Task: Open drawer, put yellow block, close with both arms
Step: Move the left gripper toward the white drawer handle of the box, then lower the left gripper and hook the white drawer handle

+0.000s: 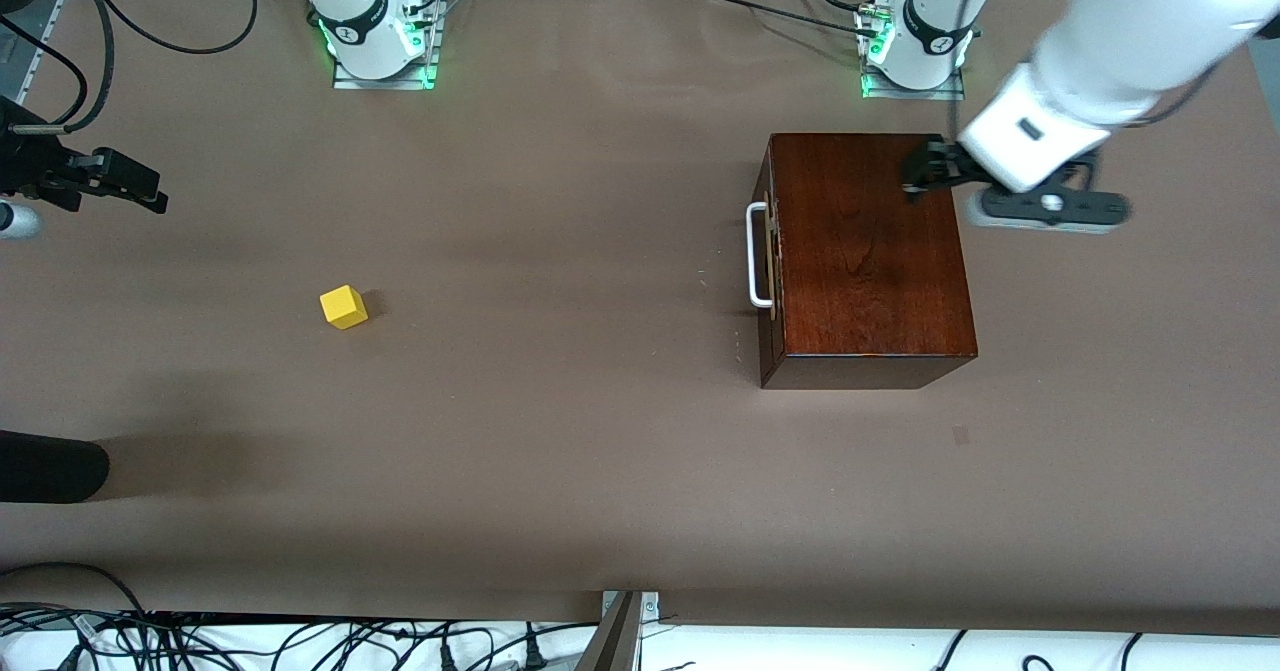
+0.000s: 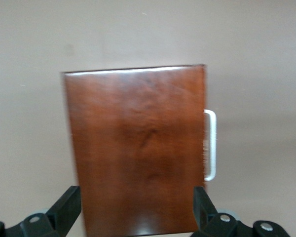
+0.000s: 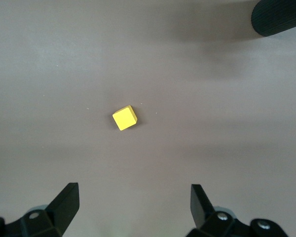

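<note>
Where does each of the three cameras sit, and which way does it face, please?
Front: high across the table, facing both arm bases; left gripper over the box, right gripper open.
Left wrist: looks down on the box and handle; open fingers show.
Right wrist: looks down on the block, shared with front; fingers show.

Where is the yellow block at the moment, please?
The yellow block lies on the bare table toward the right arm's end, well apart from the closed drawer, untouched.
</note>
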### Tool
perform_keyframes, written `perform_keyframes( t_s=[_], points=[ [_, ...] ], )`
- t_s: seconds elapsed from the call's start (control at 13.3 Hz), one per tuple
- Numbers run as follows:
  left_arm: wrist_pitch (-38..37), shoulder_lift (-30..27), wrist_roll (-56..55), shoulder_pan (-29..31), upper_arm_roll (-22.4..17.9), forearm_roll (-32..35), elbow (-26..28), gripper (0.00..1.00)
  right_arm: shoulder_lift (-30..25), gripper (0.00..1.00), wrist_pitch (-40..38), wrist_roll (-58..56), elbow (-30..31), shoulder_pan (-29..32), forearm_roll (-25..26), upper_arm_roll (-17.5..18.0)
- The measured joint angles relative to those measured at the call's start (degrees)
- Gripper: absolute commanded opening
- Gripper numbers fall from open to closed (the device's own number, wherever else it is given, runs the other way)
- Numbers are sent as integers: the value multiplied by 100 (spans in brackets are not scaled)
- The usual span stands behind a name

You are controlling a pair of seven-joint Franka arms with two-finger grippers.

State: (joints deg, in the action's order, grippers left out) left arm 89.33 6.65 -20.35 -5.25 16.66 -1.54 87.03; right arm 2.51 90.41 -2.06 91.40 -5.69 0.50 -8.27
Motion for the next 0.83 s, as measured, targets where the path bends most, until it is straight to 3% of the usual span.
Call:
perform_keyframes(
  t_s=[0.3,0.6,0.83],
  points=[
    [584,504,-931,-607,330,178,13,100,0,100,0,0,-1,-6,0,4],
    [1488,1001,-1107,-995,461,409,270,100,0,100,0,0,-1,-15,0,6],
    [1847,1443,-1710,-1434,476,1012,407,100,5,100,0,0,-1,-20,0,7]
  ],
)
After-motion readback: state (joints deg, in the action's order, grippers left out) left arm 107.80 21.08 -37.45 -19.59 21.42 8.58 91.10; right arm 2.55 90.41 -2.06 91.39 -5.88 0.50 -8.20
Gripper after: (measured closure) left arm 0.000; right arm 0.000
